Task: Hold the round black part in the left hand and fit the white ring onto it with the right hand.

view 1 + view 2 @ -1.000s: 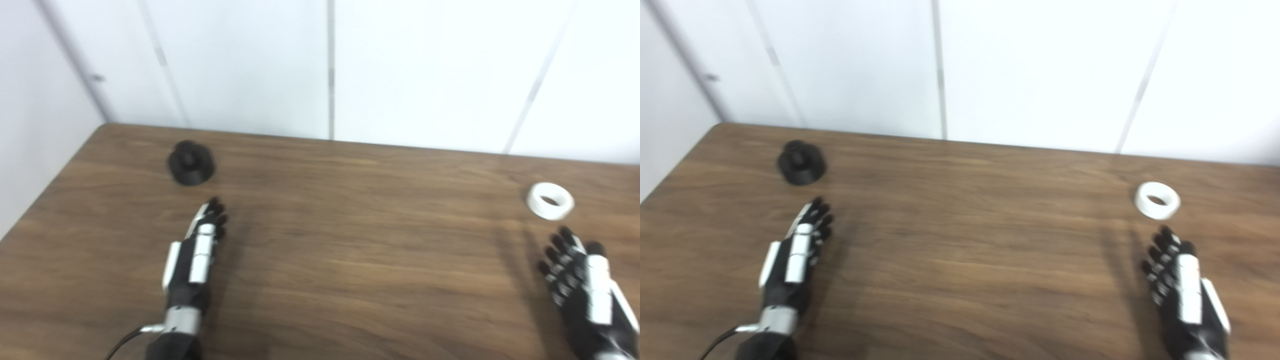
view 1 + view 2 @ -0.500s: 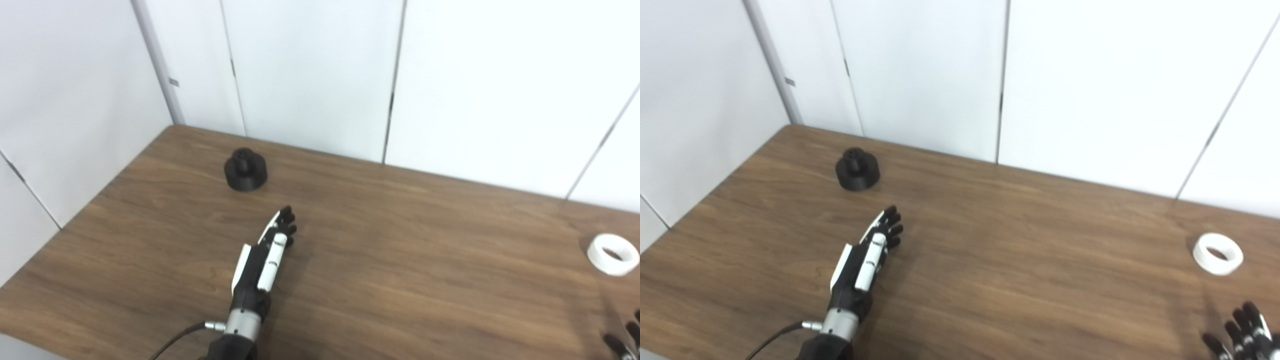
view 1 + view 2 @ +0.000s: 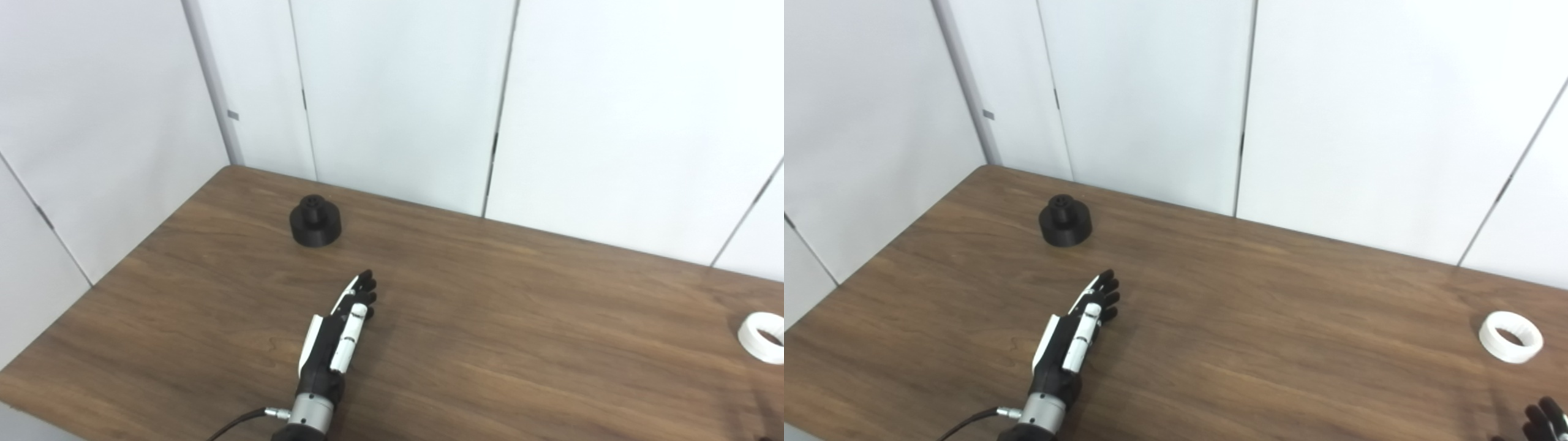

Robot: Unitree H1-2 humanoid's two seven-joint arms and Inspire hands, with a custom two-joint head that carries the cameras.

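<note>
The left hand (image 3: 1072, 343) is lying low over the table (image 3: 1274, 318), fingers stretched out straight and close together, holding nothing. It is pointing up and to the right, with the black part (image 3: 1065, 221) sitting well beyond its fingertips and a little to the left, clearly apart from it. The right hand (image 3: 1542, 420) is only showing as a few dark fingertips at the bottom right corner of the right eye view; they seem to be spread and empty, but so little is in sight that I cannot tell its state for sure.

By my reading, the task is sitting at its very start: neither piece is being touched, so the pick-up of the black part, the pick-up of the ring (image 3: 1510, 337), and the fitting are all still waiting.

The black part is standing upright near the far left of the table, a squat round disc with a narrower knob rising from its middle and a small hollow in the knob's top. The ring is lying flat near the right edge, white, thick-walled, its hole facing up, just beyond the right hand's fingertips.
</note>
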